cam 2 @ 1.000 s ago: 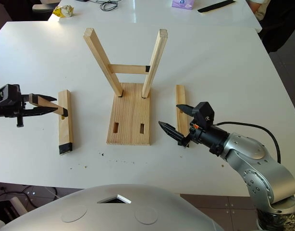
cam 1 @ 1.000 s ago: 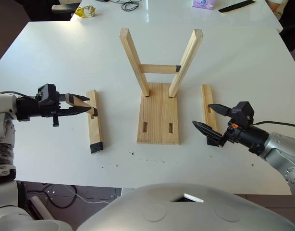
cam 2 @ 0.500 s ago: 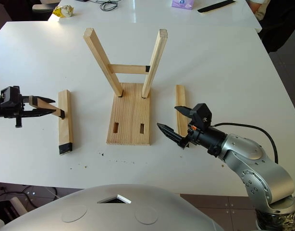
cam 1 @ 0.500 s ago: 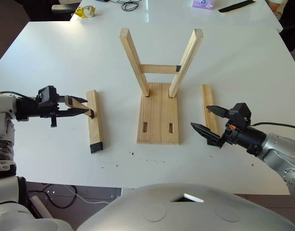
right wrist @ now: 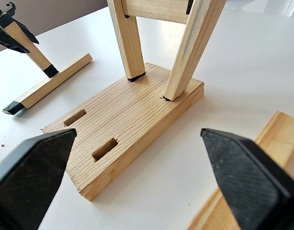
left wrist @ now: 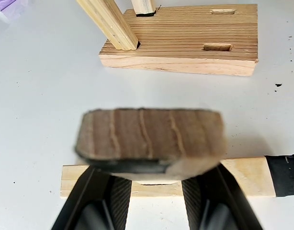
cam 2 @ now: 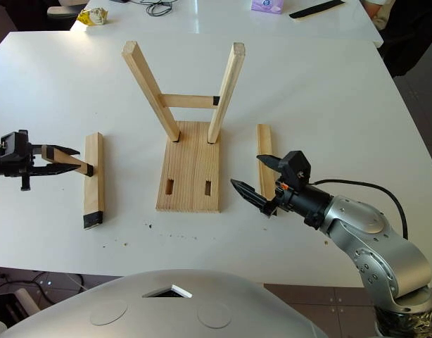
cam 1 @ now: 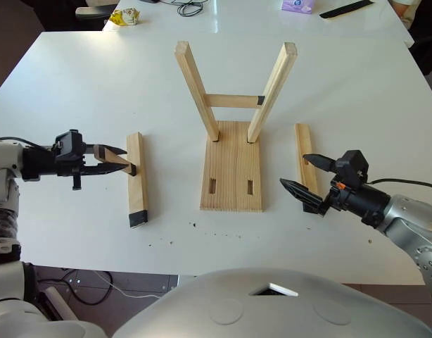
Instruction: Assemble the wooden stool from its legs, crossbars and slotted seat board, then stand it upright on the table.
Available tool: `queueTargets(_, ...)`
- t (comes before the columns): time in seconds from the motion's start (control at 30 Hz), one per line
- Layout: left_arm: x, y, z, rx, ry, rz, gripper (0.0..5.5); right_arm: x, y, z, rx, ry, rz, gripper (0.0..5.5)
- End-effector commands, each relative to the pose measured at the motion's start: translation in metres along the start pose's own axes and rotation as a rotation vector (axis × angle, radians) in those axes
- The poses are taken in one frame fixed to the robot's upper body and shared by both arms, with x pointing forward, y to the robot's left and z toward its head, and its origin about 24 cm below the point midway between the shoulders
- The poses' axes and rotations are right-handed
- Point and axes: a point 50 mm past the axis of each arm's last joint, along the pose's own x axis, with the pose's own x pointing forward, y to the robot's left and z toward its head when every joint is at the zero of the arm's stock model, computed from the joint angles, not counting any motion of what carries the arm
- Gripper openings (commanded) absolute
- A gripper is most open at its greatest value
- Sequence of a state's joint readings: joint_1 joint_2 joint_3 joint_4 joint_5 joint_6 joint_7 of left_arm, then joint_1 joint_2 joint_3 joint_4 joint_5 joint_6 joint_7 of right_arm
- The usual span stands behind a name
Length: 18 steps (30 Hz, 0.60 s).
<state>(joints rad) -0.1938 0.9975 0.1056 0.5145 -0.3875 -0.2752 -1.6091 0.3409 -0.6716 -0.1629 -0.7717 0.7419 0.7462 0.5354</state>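
Observation:
The slotted seat board [cam 1: 231, 169] lies flat mid-table. Two legs [cam 1: 196, 90] [cam 1: 272, 90] stand in its far slots, joined by a crossbar [cam 1: 233, 101]; its two near slots [cam 1: 212, 186] are empty. Left of it a loose leg [cam 1: 137, 176] lies flat, with a short crossbar [cam 1: 119, 159] stuck into its side. My left gripper [cam 1: 107, 158] is shut on that crossbar's free end [left wrist: 149, 141]. Another loose leg [cam 1: 305, 158] lies right of the board. My right gripper [cam 1: 293, 169] hangs open over the gap between the board and that leg, its fingers [right wrist: 32, 163] spread wide around nothing.
Small dark crumbs [cam 1: 193, 225] dot the table near its front edge. A second table behind holds a yellow wrapper [cam 1: 126, 15], cables and a purple pack [cam 1: 298, 5]. Bare tabletop surrounds the parts on all sides.
My left gripper has moved down a little with the crossbar, and the attached leg has shifted and turned slightly. The right gripper has hardly moved.

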Motion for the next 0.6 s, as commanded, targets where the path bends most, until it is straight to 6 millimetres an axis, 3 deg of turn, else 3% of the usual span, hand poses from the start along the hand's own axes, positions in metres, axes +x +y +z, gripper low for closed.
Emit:
queueTargets(0.03,0.003,-0.005,-0.007,-0.05,0.043,-0.028,1.31,-0.001,-0.001,0.001,-0.013,0.007,-0.017,4.8)
queueTargets(0.47,0.017,-0.027,-0.03,-0.072,0.092,0.067,1.31,-0.003,-0.005,0.002,-0.031,0.04,-0.012,4.8)
queueTargets(0.6,0.023,-0.032,-0.028,-0.112,0.075,0.055,1.31,-0.004,-0.006,0.003,-0.038,0.05,-0.006,4.8)
